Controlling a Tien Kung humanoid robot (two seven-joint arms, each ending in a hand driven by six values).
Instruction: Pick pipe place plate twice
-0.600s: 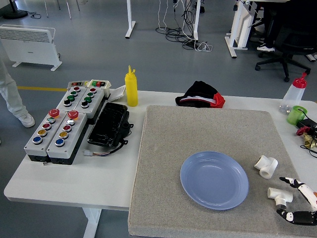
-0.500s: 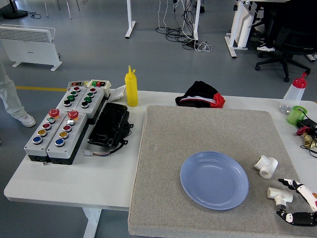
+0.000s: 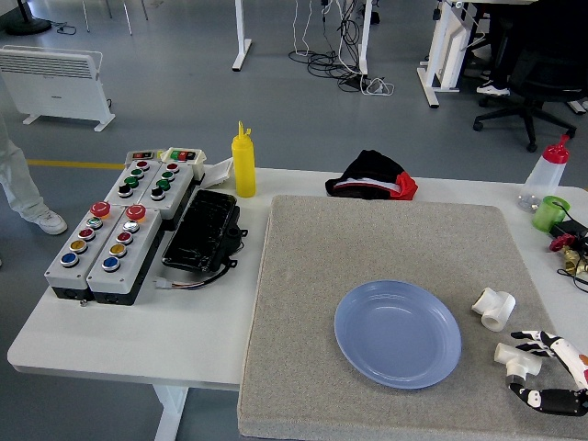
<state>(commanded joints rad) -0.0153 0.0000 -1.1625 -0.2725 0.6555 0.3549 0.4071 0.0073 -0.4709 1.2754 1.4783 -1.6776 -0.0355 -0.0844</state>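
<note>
I've got the right hand [image 3: 549, 372] in at the lower-right corner of the head view, fingers [image 3: 531, 338] spread apart and curving round the nearer pipe fitting [image 3: 514, 356] without clamping it yet, as far as I can tell; the thumb side sits below the piece at approx 5 o'clock, the upper fingertips just past its top at 1 o'clock. So the fitting lies inside the open span, a touch toward 9 o'clock from the palm. It's a white T-shaped piece, its long axis looks to run roughly 10-to-4 o'clock, w/ a stub pointing down toward me, though that's hard to read at this size. The 2nd pipe fitting [image 3: 493, 308] lies just beyond at 11 o'clock from the first, apart from it, untouched. Both rest on the grey mat [image 3: 303, 367] covering the right part of the counter [image 3: 119, 335]. The blue plate [image 3: 398, 333] sits on the mat at 9 o'clock from the hand, near the fittings, and it's empty, so neither placement is done. Left hand not in view; right is the only one near. My read: next is closing on the near piece, then a short carry toward 9 o'clock.
</note>
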